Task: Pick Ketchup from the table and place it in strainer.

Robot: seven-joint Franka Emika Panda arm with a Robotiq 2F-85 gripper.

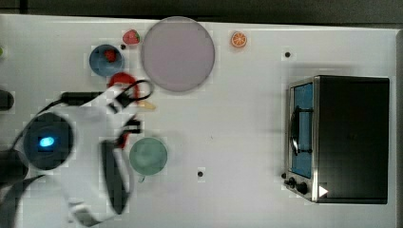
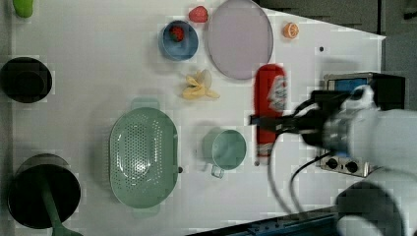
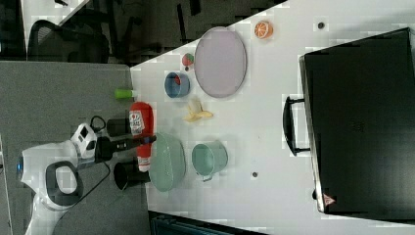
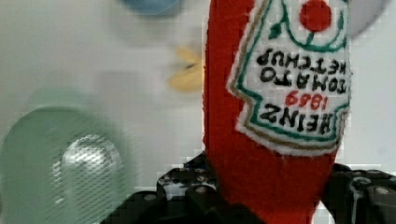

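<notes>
The ketchup [image 2: 269,101], a red bottle with a white label, is held between my gripper's [image 2: 260,120] fingers near its narrow end. It lies level and looks raised off the table. In the wrist view the ketchup [image 4: 261,93] stands up out of my gripper [image 4: 275,198], with a black finger [image 4: 187,191] on each side. The pale green strainer [image 2: 142,157] sits empty on the table, well toward the left view's left of the bottle. In the right view the ketchup [image 3: 141,122] hangs beside the strainer [image 3: 167,161]. In the top view my arm hides most of the ketchup [image 1: 122,78].
A green cup [image 2: 223,147] stands between bottle and strainer. Banana peel [image 2: 199,87], a blue bowl [image 2: 178,39] holding a strawberry, a grey plate [image 2: 239,38] and an orange slice [image 2: 290,30] lie farther off. A toaster oven [image 1: 349,137] fills the top view's right. Black pots [image 2: 24,78] line the left view's left.
</notes>
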